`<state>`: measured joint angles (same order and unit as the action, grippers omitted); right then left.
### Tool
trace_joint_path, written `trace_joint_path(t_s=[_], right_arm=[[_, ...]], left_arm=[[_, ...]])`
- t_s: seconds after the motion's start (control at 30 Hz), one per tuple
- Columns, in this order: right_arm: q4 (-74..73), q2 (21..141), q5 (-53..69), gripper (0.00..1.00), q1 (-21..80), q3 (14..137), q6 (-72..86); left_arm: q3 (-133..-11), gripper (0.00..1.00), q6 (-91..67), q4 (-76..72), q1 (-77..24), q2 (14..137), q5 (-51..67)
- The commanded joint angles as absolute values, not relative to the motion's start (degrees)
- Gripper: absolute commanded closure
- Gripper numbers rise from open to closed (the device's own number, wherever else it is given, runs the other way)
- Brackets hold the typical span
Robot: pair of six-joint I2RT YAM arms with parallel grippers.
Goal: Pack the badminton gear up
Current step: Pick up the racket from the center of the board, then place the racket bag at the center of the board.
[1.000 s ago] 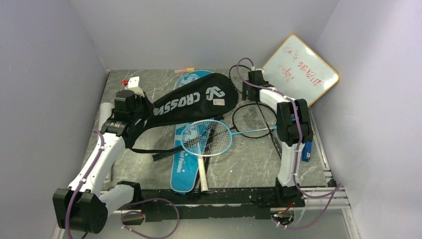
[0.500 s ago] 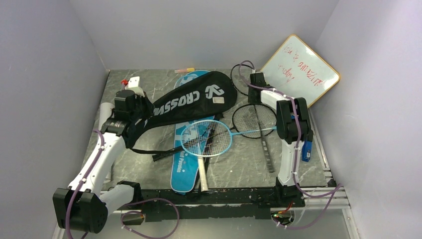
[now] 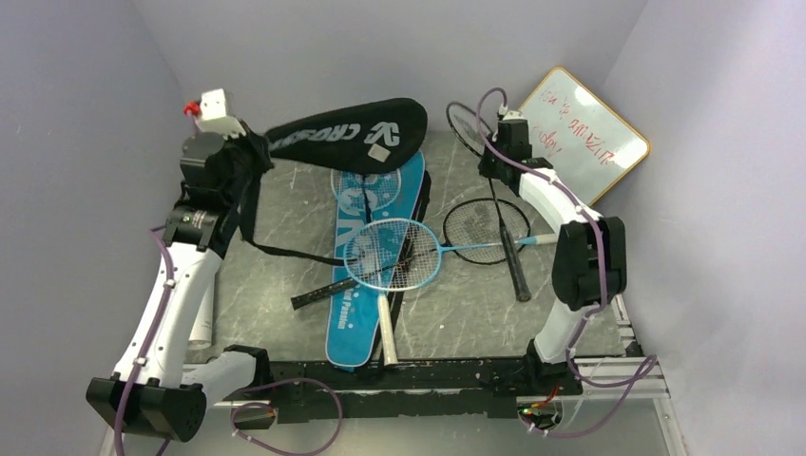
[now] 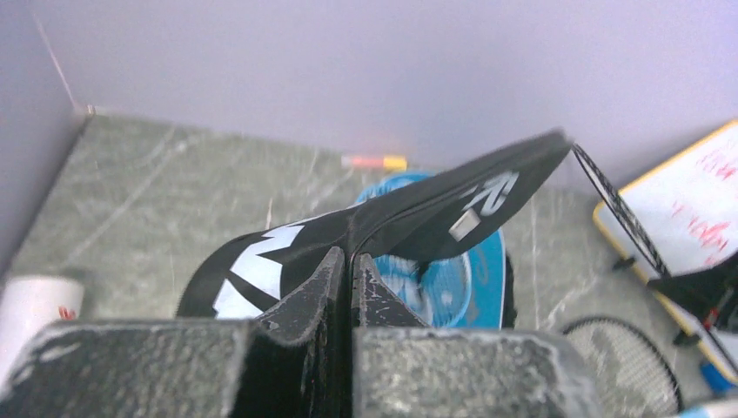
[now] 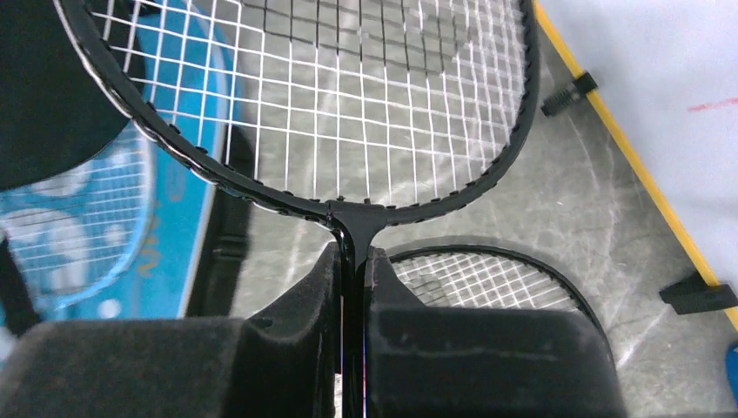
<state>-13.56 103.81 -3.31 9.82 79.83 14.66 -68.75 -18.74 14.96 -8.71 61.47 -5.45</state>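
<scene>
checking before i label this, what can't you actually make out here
Whiteboard writing: top view, too small; left wrist view, cut by the edge.
Opening of the black bag: top view shows only its lettered side.
Handle of the held black racket: right wrist view, behind the right pincer.
White tube: top view, mostly behind the left arm.

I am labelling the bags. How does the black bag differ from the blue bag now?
The black bag is held up off the table, its narrow end pinched in the shut jaws of the left gripper; the blue bag lies flat on the table. Nothing rests on the black bag, while a light-blue racket lies across the blue bag. Both are racket-shaped with white lettering.
</scene>
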Motion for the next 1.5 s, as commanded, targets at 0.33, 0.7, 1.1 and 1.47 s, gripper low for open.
trace_joint_path(t_s=[0.33, 0.7, 1.1, 1.47], right_arm=[[-3.97, 89.70, 8.21, 1.00, 10.11, 74.23, 21.47], [-1.19, 80.06, 4.24, 1.00, 10.02, 64.67, 31.82], [-7.28, 74.58, -6.51, 1.00, 10.02, 64.35, 33.04], [-8.95, 79.46, -6.68, 1.00, 10.11, 65.68, 34.60]], left_arm=[[-93.55, 0.95, -14.84, 10.27, -8.61, 65.42, -10.05], [-92.39, 0.95, -35.46, 8.12, -8.61, 67.42, 18.93], [-64.91, 0.95, -73.88, -19.47, -8.53, 68.44, 44.54], [-40.10, 0.77, -68.01, -21.15, -6.37, 72.15, 48.73]])
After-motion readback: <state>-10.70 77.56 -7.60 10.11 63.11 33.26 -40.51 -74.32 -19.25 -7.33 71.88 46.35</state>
